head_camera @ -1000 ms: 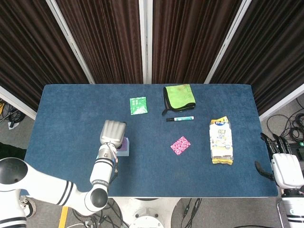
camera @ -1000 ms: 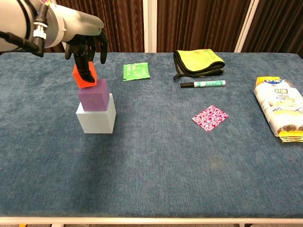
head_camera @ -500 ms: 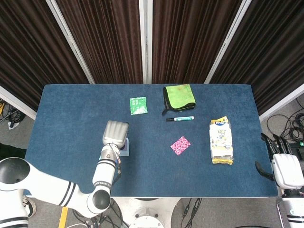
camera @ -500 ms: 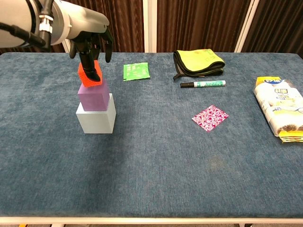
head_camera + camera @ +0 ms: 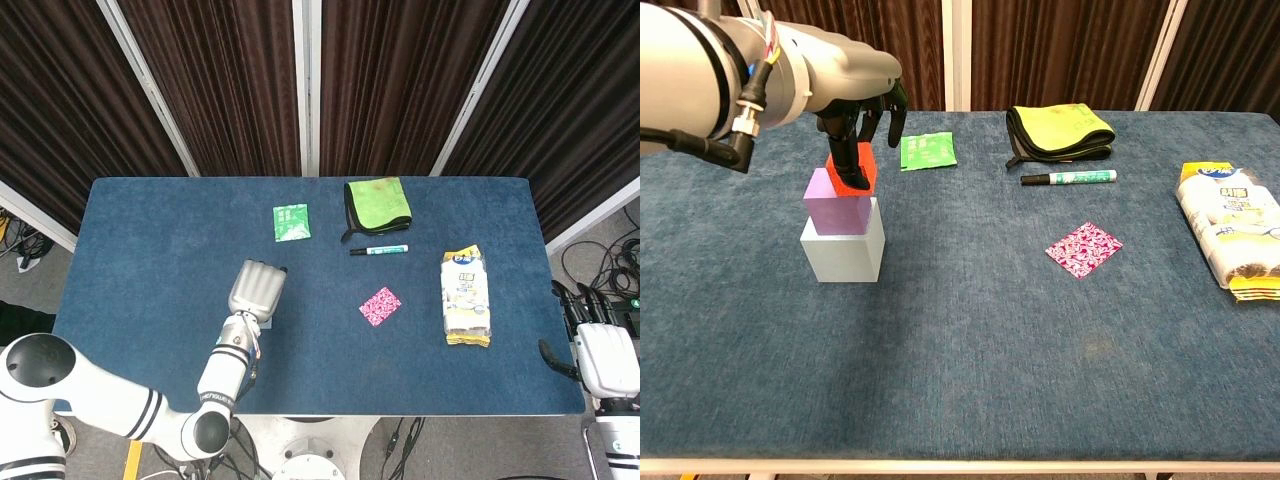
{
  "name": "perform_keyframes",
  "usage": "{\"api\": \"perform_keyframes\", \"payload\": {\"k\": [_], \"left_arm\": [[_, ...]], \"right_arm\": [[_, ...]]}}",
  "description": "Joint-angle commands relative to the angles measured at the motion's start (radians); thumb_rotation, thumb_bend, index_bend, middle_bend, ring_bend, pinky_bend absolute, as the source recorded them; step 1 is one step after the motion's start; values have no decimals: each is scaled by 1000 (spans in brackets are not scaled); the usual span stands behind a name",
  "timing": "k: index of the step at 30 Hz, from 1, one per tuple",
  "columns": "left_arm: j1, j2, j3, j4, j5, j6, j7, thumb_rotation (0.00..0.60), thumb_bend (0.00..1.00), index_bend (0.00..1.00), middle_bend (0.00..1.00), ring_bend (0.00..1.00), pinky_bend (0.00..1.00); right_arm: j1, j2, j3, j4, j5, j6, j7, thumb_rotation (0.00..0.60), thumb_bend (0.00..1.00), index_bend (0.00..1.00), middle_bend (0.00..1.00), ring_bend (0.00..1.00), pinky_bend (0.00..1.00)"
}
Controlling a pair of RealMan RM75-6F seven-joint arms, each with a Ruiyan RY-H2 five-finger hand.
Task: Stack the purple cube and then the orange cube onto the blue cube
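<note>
The pale blue cube [image 5: 844,253] stands on the table with the purple cube [image 5: 836,208] stacked on top of it. My left hand [image 5: 862,118] grips the orange cube [image 5: 853,168] from above, holding it tilted over the purple cube's right edge. In the head view my left hand [image 5: 257,290] covers the stack, so the cubes are hidden there. My right hand [image 5: 606,360] hangs off the table's right edge, holding nothing; its fingers are visible.
A green packet [image 5: 928,151], a green folded cloth [image 5: 1059,129], a marker [image 5: 1069,179], a pink patterned square [image 5: 1084,248] and a yellow snack pack [image 5: 1234,232] lie across the blue table [image 5: 970,360].
My left hand has carried the orange cube to the right, from the purple cube's left side to over its right edge.
</note>
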Motion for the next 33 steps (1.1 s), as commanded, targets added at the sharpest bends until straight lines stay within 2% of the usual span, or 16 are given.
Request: {"api": "perform_keyframes", "payload": {"k": [1,13,33], "left_arm": [[5,9,5,-2,10,-6,6,600,283,432,655,459,459],[8,50,-27,-39,-32,-8,17,600,283,433,655,458,456],[31,66,8,-2,-13,-71,-13,600,285,433,655,458,453]], "right_arm": [[0,-1,0,1,0,0,-1,600,268,19,176,0,0],[0,-1,-1,0,-1,-1,-3,600,268,19,176,0,0],[1,2,0,-2,4,-6,-2,600,268,19,176,0,0]]}}
